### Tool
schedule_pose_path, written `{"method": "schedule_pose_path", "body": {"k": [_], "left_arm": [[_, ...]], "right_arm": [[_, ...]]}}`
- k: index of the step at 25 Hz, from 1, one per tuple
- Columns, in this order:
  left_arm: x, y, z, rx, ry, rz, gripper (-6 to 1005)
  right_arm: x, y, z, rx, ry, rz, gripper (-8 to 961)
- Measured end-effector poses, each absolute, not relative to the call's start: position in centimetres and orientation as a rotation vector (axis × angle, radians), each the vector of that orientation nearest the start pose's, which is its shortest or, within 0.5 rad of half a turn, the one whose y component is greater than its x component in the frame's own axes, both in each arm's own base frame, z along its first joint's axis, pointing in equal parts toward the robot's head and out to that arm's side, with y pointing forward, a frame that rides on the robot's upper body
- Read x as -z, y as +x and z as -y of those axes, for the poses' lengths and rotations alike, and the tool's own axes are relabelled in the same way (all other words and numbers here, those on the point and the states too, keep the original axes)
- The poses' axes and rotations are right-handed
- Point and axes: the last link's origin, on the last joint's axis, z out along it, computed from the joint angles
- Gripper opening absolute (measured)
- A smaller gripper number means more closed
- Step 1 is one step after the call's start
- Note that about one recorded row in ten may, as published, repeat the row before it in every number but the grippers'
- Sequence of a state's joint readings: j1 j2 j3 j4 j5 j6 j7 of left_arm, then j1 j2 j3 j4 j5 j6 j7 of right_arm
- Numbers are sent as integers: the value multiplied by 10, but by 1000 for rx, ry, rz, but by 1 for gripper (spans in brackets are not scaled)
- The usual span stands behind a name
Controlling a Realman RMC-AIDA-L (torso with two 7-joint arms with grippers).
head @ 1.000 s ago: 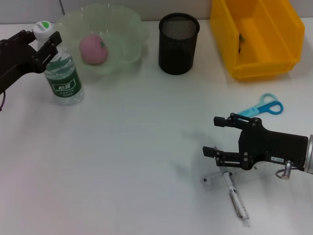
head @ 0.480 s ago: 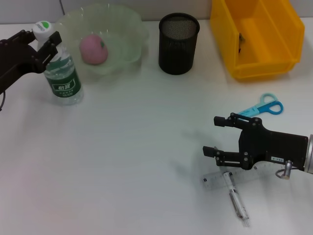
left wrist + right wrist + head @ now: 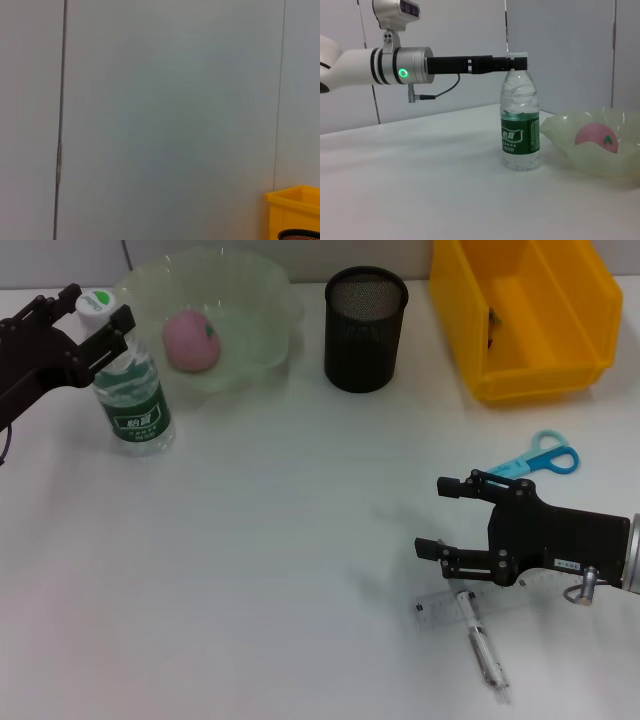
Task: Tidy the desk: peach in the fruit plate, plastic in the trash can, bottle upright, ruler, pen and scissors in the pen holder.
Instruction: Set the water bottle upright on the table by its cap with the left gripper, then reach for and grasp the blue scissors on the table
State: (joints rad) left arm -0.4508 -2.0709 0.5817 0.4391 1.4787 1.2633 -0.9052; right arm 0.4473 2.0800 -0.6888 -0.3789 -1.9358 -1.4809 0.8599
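Observation:
The bottle (image 3: 130, 390) stands upright at the far left, next to the fruit plate (image 3: 250, 290), which holds the pink peach (image 3: 190, 340). My left gripper (image 3: 97, 302) is open, its fingers straddling the bottle's white cap. In the right wrist view the bottle (image 3: 520, 125) stands on its base with the left gripper (image 3: 516, 62) at cap height. My right gripper (image 3: 437, 517) hangs open near the right, just beyond the clear ruler (image 3: 435, 612) and the pen (image 3: 487, 650) lying across it. The blue scissors (image 3: 540, 458) lie flat behind it. The plastic is out of view.
The black mesh pen holder (image 3: 366, 328) stands at the back centre. At the back right sits the yellow trash bin (image 3: 530, 315), with a small dark thing on its inner wall. The left wrist view shows a wall and the bin's corner (image 3: 295, 210).
My left gripper has opened wider at the bottle's cap, and the bottle has settled slightly. The right arm has not moved.

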Motion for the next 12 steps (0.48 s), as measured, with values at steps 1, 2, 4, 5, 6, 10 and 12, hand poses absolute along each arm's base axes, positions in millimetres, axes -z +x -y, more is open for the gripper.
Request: {"method": "schedule_pose_path", "body": {"k": [1, 2, 4, 5, 6, 10, 12], "left_arm": [[-31, -311, -351, 819, -2040, 515, 569], [-31, -311, -351, 821, -2041, 516, 587], [-30, -310, -351, 823, -2042, 517, 623], [-30, -310, -351, 823, -2042, 517, 641], [-31, -310, -352, 823, -2042, 516, 659], [-30, -310, -352, 823, -2043, 516, 766], [-31, -308, -352, 844, -2040, 523, 793]], "right_arm": [[45, 300, -283, -695, -2686, -355, 817], [45, 299, -283, -695, -2686, -355, 817], [45, 299, -283, -695, -2686, -355, 817], [45, 299, -283, -695, -2686, -355, 817], [45, 299, -283, -695, -2686, -356, 817], [45, 299, -283, -695, -2685, -356, 817], [45, 300, -283, -696, -2683, -358, 817]]}}
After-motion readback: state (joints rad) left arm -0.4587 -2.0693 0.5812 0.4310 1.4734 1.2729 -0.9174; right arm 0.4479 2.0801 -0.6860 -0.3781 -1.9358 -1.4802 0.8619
